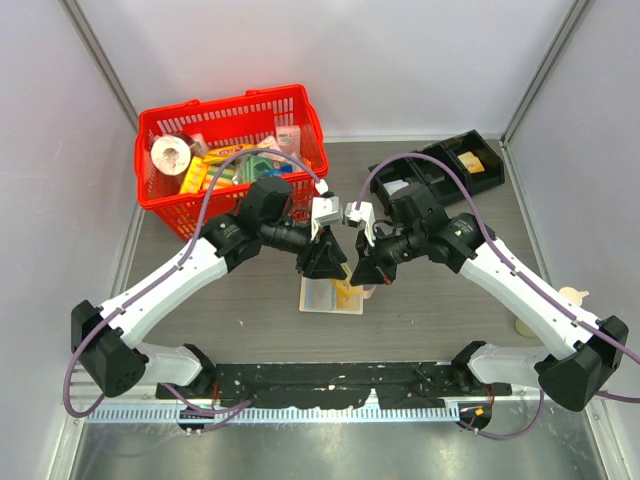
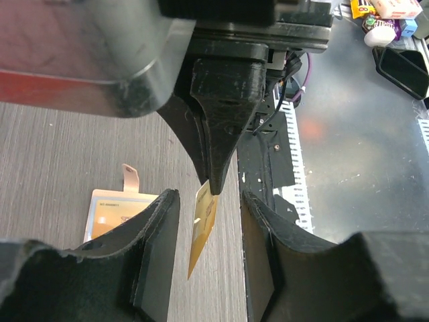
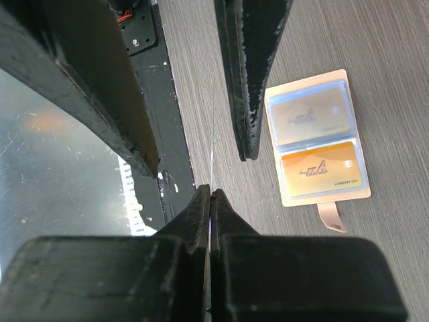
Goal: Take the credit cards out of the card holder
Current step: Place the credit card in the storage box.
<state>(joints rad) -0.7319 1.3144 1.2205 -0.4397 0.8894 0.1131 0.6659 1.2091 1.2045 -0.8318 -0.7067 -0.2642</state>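
Observation:
The tan card holder (image 1: 320, 297) lies open on the table, its tab (image 3: 330, 217) pointing away from the sleeves. Two credit cards sit in its sleeves: a paler one (image 3: 310, 115) and an orange one (image 3: 320, 168). My right gripper (image 3: 211, 192) is shut on a third, yellow-orange card (image 2: 203, 228), which hangs above the table by one corner and shows edge-on in the right wrist view. My left gripper (image 2: 209, 196) is open, with one finger (image 2: 157, 248) on each side of that card and neither touching it. Both grippers meet high above the holder.
A red basket (image 1: 232, 150) full of small goods stands at the back left. A black three-part tray (image 1: 440, 170) sits at the back right. A black strip (image 1: 330, 380) runs along the near table edge, with shiny metal beyond it.

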